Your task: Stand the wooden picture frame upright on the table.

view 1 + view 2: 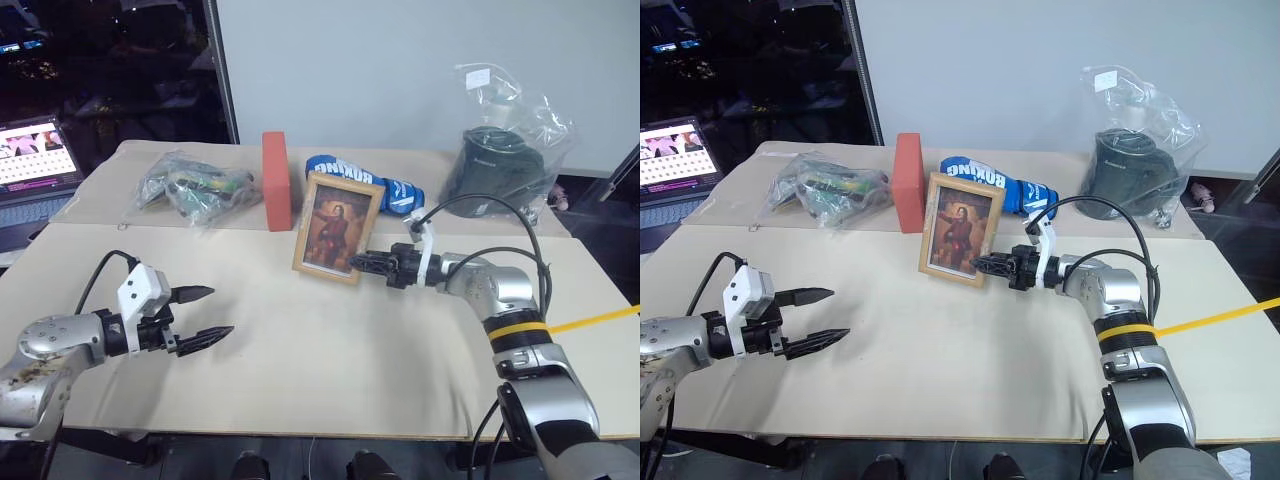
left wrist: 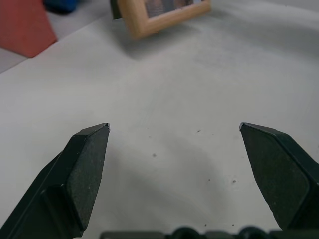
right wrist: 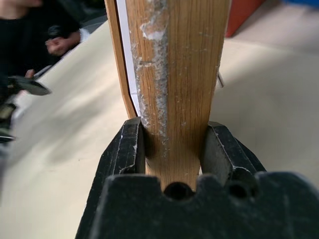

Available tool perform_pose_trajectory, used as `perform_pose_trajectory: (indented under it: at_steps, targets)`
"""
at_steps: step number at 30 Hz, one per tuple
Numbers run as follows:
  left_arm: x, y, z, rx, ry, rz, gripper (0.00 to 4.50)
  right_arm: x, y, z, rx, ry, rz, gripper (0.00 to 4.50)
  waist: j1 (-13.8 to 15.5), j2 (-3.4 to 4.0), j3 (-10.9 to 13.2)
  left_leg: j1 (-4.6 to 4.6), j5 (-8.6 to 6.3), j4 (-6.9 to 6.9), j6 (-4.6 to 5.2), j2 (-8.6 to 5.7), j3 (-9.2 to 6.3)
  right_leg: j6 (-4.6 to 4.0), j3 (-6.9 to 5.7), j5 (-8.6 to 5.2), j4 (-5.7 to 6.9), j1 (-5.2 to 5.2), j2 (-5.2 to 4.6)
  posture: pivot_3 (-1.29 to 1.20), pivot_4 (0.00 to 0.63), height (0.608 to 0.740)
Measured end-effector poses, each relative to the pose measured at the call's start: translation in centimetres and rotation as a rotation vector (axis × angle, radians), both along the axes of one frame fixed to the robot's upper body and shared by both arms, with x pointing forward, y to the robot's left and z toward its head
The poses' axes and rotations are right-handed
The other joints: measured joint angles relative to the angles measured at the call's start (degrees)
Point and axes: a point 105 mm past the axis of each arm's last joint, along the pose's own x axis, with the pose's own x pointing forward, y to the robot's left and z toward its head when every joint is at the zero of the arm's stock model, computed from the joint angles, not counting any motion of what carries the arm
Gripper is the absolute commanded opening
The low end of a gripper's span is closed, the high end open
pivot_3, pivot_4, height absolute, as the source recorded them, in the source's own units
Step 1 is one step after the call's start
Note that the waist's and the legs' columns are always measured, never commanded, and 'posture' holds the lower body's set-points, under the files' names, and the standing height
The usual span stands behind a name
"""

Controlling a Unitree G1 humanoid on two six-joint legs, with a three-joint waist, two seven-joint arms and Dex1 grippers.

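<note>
Wooden picture frame is held tilted at the centre of the picture just above the beige desk, its front showing a dark reddish portrait. From the right, the right gripper reaches in level, its two black fingers clamped on the frame's lower right edge; the right wrist view shows pale, grainy wood with whitish scuffs pressed between them. At lower left, the left gripper hovers over bare desk well apart from the frame, its pointed fingers spread wide and holding nothing.

Judging by its look, the frame is light, stiff and flat-sided, with smooth square rails that give a firm pinch across their thickness. It is probably top-heavy on its narrow base and may tip if let go abruptly. Any glazing over the portrait would be fragile, so the wooden rail is the safer hold.

Behind it stand an upright red-orange block, a blue boxing glove, and two crinkled clear plastic bags.
</note>
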Motion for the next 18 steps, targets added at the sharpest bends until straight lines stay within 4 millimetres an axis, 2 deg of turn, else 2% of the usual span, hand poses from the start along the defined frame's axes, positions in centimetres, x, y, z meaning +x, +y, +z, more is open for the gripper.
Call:
perform_pose_trajectory:
  at_steps: [3,5,9,12,18]
  targets:
    - [0.7,0.0,0.3,-0.002,-0.039,0.028,4.5,-0.7,0.7,-1.2,-0.018,0.067,0.046,1.29,-0.1,0.0,0.0,0.0,0.0,0.0,0.0,0.0,0.0,0.08,0.0,-0.04,0.0,0.01,0.0,0.0,0.15,0.66]
    - [2.1,0.5,0.6,0.011,-0.063,0.098,4.5,-1.3,0.9,-2.2,-0.022,0.102,0.073,1.29,0.1,0.0,0.0,0.02,0.0,0.02,0.0,0.0,-0.01,0.14,0.0,-0.07,-0.02,0.05,0.0,0.0,0.15,0.66]
    - [4.2,1.7,1.2,0.007,-0.089,0.206,4.5,-2.1,0.9,-3.0,-0.022,0.101,0.092,1.29,0.0,-0.01,0.0,0.04,0.0,0.02,0.0,0.0,-0.02,0.17,-0.01,-0.06,-0.03,0.08,0.0,0.0,0.15,0.66]
    - [4.9,2.1,1.6,0.01,-0.115,0.244,4.5,-2.9,1.5,-3.5,-0.016,0.102,0.115,1.29,-0.3,-0.01,0.0,0.04,0.0,0.01,0.0,0.0,-0.01,0.15,0.0,-0.05,-0.03,0.09,0.0,0.0,0.15,0.66]
    - [5.7,2.2,1.3,0.011,-0.117,0.262,4.5,-3.7,1.7,-3.5,-0.042,0.078,0.124,1.29,-0.1,-0.01,0.0,0.05,0.0,0.02,0.0,-0.01,-0.02,0.16,-0.01,-0.04,-0.04,0.14,0.0,0.0,0.15,0.66]
